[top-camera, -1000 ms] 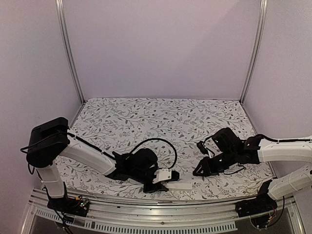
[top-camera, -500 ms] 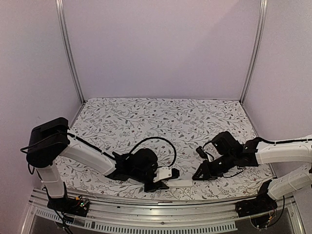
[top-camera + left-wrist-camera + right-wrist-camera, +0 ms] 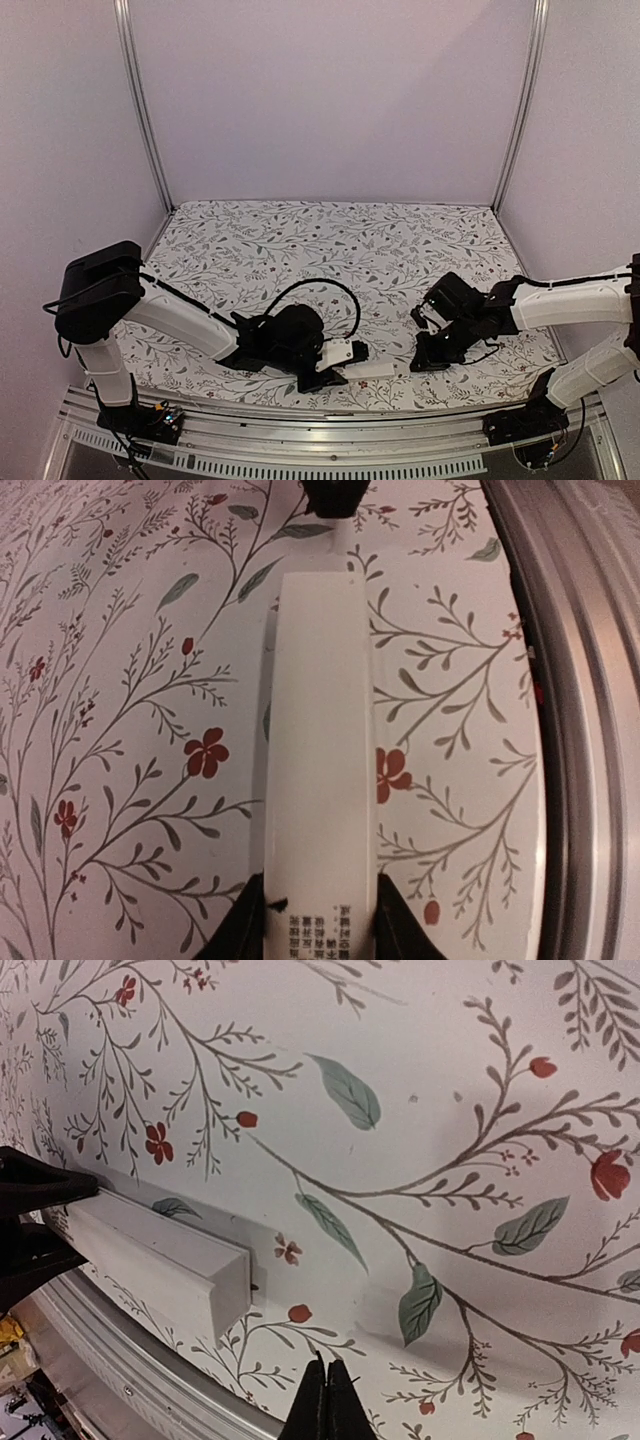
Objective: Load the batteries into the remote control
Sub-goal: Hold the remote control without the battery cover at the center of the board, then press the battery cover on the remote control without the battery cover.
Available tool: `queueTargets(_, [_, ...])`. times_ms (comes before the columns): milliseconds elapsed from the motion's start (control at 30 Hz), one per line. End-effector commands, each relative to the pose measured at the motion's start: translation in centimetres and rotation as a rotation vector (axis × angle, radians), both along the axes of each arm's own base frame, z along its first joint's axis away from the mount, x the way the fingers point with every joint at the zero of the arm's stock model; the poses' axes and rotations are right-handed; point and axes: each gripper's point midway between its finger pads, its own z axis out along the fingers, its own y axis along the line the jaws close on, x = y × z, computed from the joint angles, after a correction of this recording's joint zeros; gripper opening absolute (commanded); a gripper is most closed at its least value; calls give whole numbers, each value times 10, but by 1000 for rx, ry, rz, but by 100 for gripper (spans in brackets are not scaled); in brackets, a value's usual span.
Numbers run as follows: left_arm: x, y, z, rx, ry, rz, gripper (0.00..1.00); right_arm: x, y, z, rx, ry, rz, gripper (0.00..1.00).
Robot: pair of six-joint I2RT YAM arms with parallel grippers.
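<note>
The white remote control [image 3: 372, 368] lies flat on the floral table near the front edge. My left gripper [image 3: 335, 372] is shut on its left end; in the left wrist view the black fingers [image 3: 390, 925] clamp both sides of the remote [image 3: 320, 730], by its printed label. My right gripper [image 3: 420, 362] is shut and empty, low over the table just right of the remote's free end. In the right wrist view its tips [image 3: 327, 1400] are pressed together a short way from the remote's square end [image 3: 225, 1295]. No batteries are in view.
The metal front rail [image 3: 570, 730] runs close alongside the remote and also shows in the right wrist view [image 3: 150, 1380]. A black cable [image 3: 320, 290] loops above the left wrist. Side walls and corner posts [image 3: 140, 110] enclose the floral table.
My right gripper has come down and shifted a little right, ending close to the remote's free end. The left gripper and the remote have hardly moved.
</note>
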Motion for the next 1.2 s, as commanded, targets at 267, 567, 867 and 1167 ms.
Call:
queueTargets(267, [1,-1,-6,-10,-1,21,26,11,21,-8,-161,-61,29,0])
queueTargets(567, [3,-5,-6,-17,-1,22,26,8,71,-6,-131,-61,134,0])
queueTargets(867, [0,-1,-5,-18,-6,13,38,22,13,-10,-210,-66,36,0])
queueTargets(1167, [-1,9,-6,31,-7,2,55,26,8,-5,-238,-93,54,0])
